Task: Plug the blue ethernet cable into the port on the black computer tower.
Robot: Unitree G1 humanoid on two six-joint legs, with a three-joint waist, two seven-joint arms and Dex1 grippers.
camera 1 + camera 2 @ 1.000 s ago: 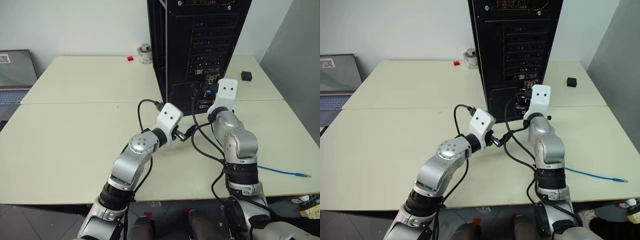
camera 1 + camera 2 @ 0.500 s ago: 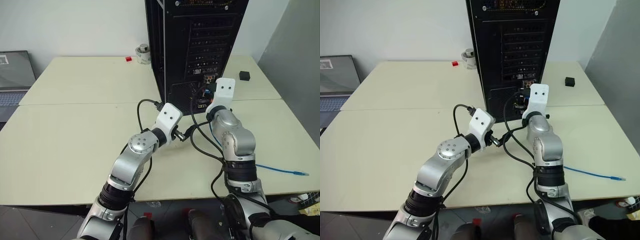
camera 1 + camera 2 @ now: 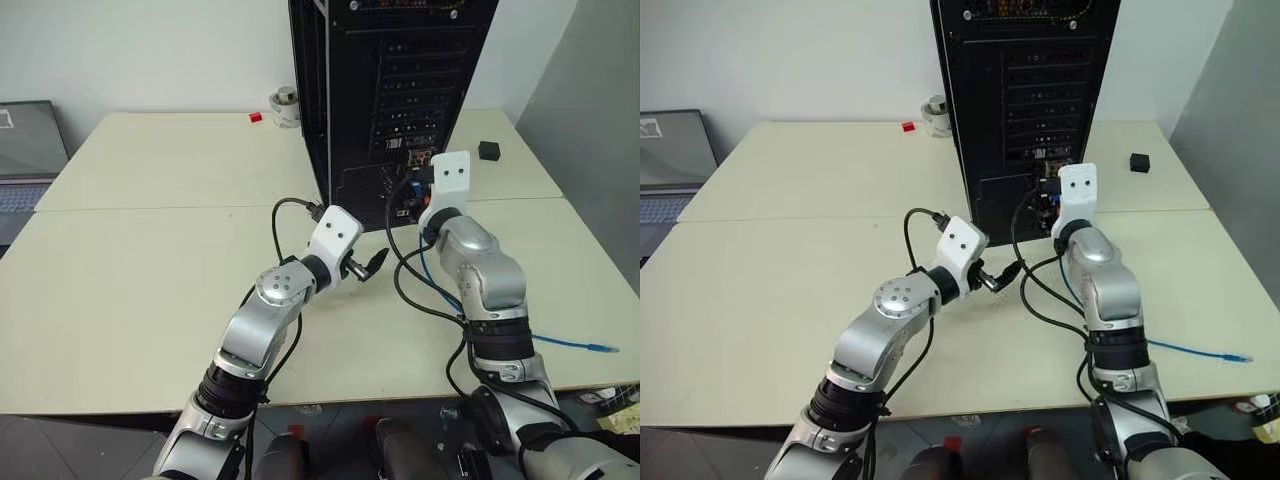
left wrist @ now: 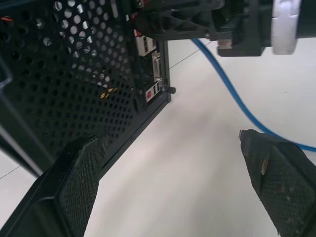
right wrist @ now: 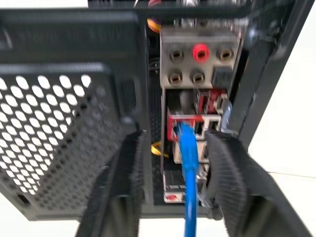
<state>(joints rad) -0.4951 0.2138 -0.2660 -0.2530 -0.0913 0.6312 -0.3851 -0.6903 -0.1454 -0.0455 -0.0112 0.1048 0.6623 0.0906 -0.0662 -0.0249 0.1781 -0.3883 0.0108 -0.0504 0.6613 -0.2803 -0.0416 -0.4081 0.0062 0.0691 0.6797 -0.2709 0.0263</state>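
Beige table (image 3: 150, 260) is carrying the black computer tower (image 3: 390, 90). Left wrist view: left gripper (image 4: 173, 182) is hanging wide open, empty. Right wrist view: right gripper (image 5: 175, 148) jaws are sitting parted around the blue ethernet cable (image 5: 188, 163), plugged into the port (image 5: 181, 129).

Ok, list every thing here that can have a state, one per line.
Thin bright blue ethernet cable: plug end seated in the port, rest trailing over the table.
Port: occupied by the cable.
Tall black metal computer tower: upright, back panel facing the robot.
Left gripper: open, empty.
Right gripper: open, fingers either side of the cable.
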